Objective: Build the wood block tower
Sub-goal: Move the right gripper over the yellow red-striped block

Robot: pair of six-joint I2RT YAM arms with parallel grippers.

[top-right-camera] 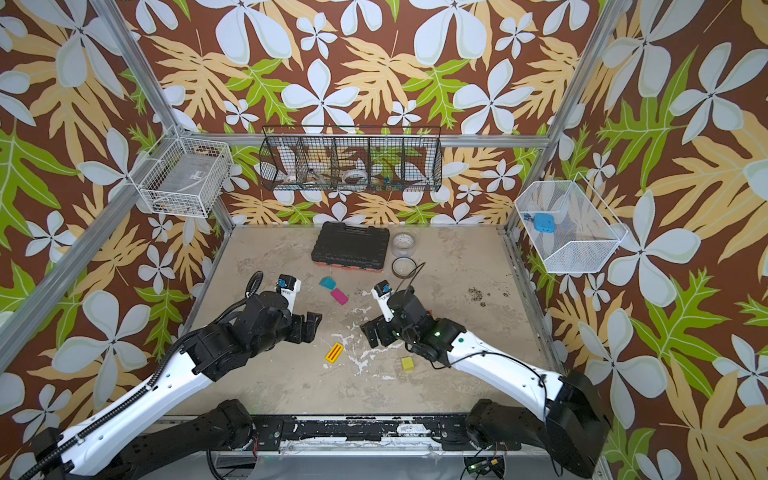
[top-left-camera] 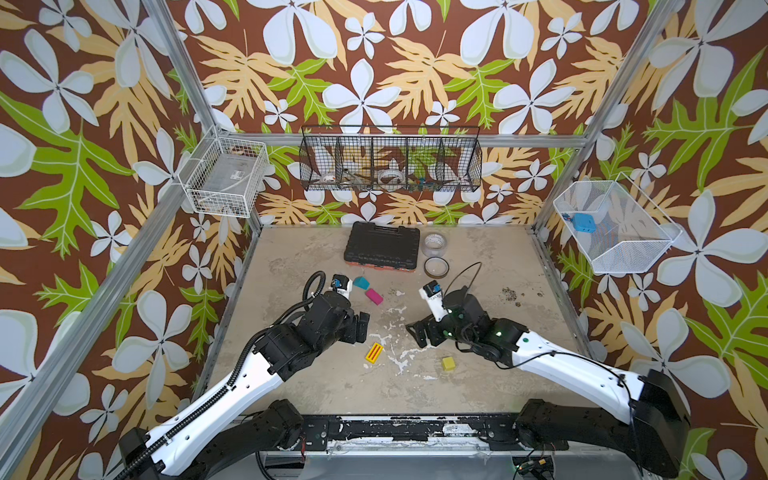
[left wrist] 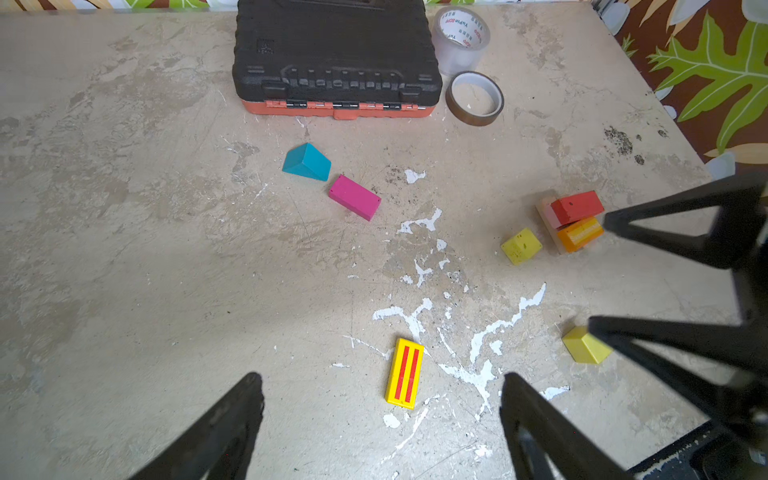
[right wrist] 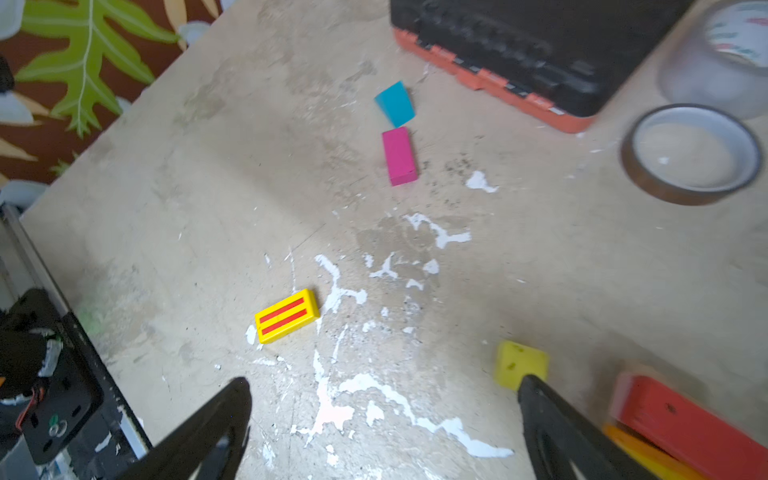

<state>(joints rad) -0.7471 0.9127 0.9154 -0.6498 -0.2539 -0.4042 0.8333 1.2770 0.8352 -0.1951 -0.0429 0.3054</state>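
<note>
Top views: biggest risk is the tower. It's hidden under the right arm (top-left-camera: 540, 353) in both top views, and the right gripper (top-left-camera: 417, 334) is moving right by it. A sideways swing on retreat would likely knock it down. Second risk: the left gripper (top-left-camera: 360, 326) faces the right one across a short gap. If both go for the striped yellow brick (top-left-camera: 373, 353), just beside the left fingertips, the fingers could collide. A yellow-green cube (top-left-camera: 449, 363) lies on the robot's side of the right fingers.

Left wrist: left fingers (left wrist: 232, 428) are wide apart, empty, touching nothing. Striped yellow brick (left wrist: 405, 374) lies flat on the table (left wrist: 124, 208) in the gap just ahead of the tips, long side running along the fingers, so it should pinch fine. Teal wedge (left wrist: 307, 162) and magenta block (left wrist: 354, 196) sit well ahead, corner to corner. Tower (left wrist: 575, 218) is a red block (left wrist: 577, 206) over an orange block (left wrist: 579, 235), with a pale slab (left wrist: 545, 214) against its side. One right fingertip (left wrist: 615, 220) is just beside the orange block; can't tell if it's touching. The other right finger overlaps the yellow-green cube (left wrist: 584, 347). Second cube (left wrist: 521, 246) sits just beside the tower, on the far side from those fingers.

Right wrist: blurred. Right fingers (right wrist: 540, 407) are wide apart, holding nothing. Second cube (right wrist: 519, 361) is at one tip, contact unclear, and the red block (right wrist: 685, 419) is just outside that same finger. Closing or twisting here could drag the cube or clip the stack.
</note>
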